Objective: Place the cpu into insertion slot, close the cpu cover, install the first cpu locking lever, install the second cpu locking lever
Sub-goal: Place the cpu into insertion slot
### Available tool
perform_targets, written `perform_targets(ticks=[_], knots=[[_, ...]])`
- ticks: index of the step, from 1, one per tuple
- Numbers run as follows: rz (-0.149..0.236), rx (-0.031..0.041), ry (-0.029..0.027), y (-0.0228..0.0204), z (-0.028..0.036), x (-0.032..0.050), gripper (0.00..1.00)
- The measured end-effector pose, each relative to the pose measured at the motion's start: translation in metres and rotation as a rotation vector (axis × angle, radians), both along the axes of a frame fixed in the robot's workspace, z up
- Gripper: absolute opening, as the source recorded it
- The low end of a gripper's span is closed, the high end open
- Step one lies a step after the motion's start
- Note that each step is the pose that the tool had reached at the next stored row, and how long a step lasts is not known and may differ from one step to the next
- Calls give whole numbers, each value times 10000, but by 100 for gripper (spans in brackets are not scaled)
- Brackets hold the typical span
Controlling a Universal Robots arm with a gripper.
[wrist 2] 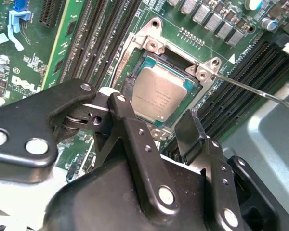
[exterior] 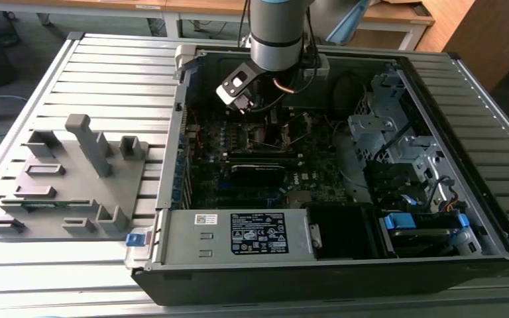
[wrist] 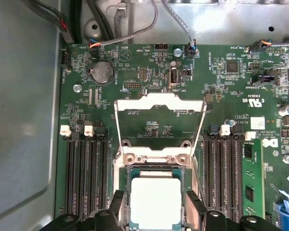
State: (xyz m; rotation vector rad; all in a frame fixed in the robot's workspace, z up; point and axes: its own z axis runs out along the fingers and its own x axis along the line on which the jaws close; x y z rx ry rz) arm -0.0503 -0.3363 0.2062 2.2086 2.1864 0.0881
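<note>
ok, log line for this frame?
cpu: seated in insertion slot | cpu cover: open | gripper: open, straddling cpu

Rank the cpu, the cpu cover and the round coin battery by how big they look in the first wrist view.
1. cpu cover, swung open, the largest outline
2. cpu
3. coin battery, clearly the smallest

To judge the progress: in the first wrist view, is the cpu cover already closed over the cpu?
No, the cpu cover is swung open, away from the cpu, whose pale metal top lies uncovered.
</note>
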Motion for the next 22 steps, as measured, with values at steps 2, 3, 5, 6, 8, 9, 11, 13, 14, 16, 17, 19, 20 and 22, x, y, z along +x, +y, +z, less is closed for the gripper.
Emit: perform_targets(ticks=[2,3,5,6,8,9,11,13,14,16,17,19,20,22], knots=[[0,1,-1,0,0,0,61],[0,1,-1,0,0,0,61],[0,1,0,0,0,0,61],[0,0,0,0,1,0,61],[0,0,0,0,1,0,61],[0,1,0,0,1,0,60],[0,0,0,0,1,0,53],[0,0,0,0,1,0,41],[0,1,0,0,1,0,41],[0,0,0,0,2,0,29],[0,0,0,0,2,0,29],[0,0,0,0,2,0,24],[0,0,0,0,2,0,18],[1,0,0,0,2,0,12]])
